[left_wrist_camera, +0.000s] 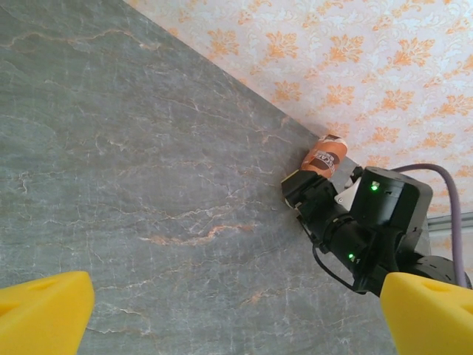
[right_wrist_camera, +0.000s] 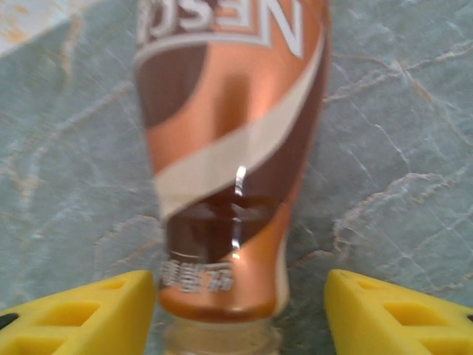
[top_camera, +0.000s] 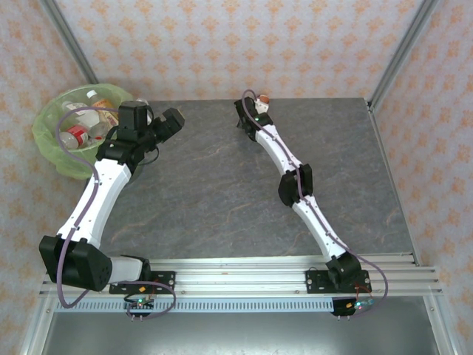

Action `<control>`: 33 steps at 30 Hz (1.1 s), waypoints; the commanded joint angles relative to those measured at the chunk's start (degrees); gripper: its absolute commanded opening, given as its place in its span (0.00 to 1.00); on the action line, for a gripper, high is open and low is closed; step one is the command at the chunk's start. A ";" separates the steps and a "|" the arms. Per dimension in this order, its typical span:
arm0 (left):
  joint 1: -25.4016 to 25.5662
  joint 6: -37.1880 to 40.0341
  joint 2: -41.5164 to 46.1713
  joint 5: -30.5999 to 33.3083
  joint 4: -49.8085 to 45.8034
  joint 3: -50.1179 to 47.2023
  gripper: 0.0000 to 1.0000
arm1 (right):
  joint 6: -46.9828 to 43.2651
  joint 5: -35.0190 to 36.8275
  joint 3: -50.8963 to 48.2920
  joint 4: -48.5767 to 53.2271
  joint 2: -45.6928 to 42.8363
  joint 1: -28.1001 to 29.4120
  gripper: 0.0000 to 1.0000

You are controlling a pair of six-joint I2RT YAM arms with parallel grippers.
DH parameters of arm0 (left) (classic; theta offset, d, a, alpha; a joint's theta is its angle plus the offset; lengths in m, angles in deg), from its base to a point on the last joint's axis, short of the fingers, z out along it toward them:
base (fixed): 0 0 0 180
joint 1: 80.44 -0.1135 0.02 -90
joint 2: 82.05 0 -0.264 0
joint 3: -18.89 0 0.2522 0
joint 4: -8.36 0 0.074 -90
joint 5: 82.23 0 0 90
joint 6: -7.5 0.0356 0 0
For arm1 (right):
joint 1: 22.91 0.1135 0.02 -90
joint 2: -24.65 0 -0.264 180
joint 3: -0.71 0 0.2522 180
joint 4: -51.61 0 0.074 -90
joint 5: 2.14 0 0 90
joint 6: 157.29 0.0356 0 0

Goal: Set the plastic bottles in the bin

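Where the grey, marble-veined table (top_camera: 207,185) meets the back wall (top_camera: 222,44), a brown and orange plastic bottle (right_wrist_camera: 229,148) sits at the far edge, a little right of centre. From the overhead view only its bottom end (top_camera: 263,99) shows, just beyond the right arm. Up close its label carries a cream swirl and large white letters. It lies on its side.

The right gripper (right_wrist_camera: 240,303) straddles this bottle. Its yellow fingers (right_wrist_camera: 81,314) sit one on each side of the bottle's near end. One finger is just beside the bottle, perhaps touching it; the other is apart from it, with bare table showing in the gap. The jaws are parted and not clamped on the bottle.

The left wrist camera sees the same bottle (left_wrist_camera: 325,155) against the orange-flowered wallpaper, with the right gripper (left_wrist_camera: 307,196) beside it.

At the table's far left corner stands the bin (top_camera: 44,140), round and lined with a light-green bag. Several other bottles (top_camera: 77,133) lie inside it, clear ones with white caps and red labels.

The left gripper (top_camera: 168,122) hovers just beside the bin, on its right. Its yellow fingers (left_wrist_camera: 44,310) are spread wide with nothing between them.
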 commanded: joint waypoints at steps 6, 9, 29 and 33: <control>0.48 1.08 0.53 1.50 -0.51 -1.49 1.00 | 2.52 1.47 0.92 3.45 0.76 -0.39 0.50; 0.46 1.30 0.49 1.50 -0.77 -1.66 1.00 | 2.04 1.27 0.91 3.05 0.78 -0.46 0.39; 0.44 1.81 4.79 0.56 -1.59 -3.64 1.00 | -12.30 -12.23 4.41 7.08 -8.09 1.06 0.00; 0.44 1.27 5.20 0.70 -1.12 -4.28 1.00 | -16.45 -14.19 4.30 8.14 -10.36 0.87 0.00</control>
